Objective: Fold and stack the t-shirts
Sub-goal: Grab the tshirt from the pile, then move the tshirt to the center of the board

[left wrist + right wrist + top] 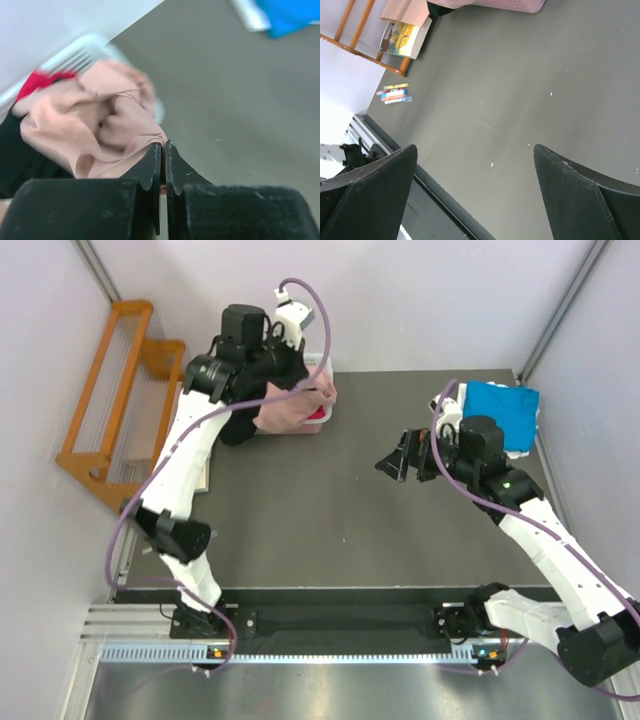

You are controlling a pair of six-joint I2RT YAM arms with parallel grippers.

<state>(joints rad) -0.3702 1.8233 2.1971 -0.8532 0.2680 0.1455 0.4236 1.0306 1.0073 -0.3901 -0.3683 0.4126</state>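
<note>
One salmon-pink shirt (90, 130) spills in a bunch from the white basket (82, 47) at the far left of the table (300, 520). The left claw (163, 149) is clamped on a fold of it, its two black fingers pressed together with a sliver of pink cloth pinched between them. A red cloth (35, 82) shows in the basket just behind the pink shirt, and a black cloth (15, 150) lies against the shirt's lower left edge in the left wrist view.

A folded blue shirt (500, 405) sits at the far right corner of the table, well apart from the basket.

Between the two, the right claw (400, 462) hovers over the bare grey tabletop with its fingers spread wide.

At the table's left edge a book (402, 37) lies flat, with a small row of coloured sticks (395, 94) near it. An orange wooden rack (110, 390) stands just beyond that edge, against the wall.
</note>
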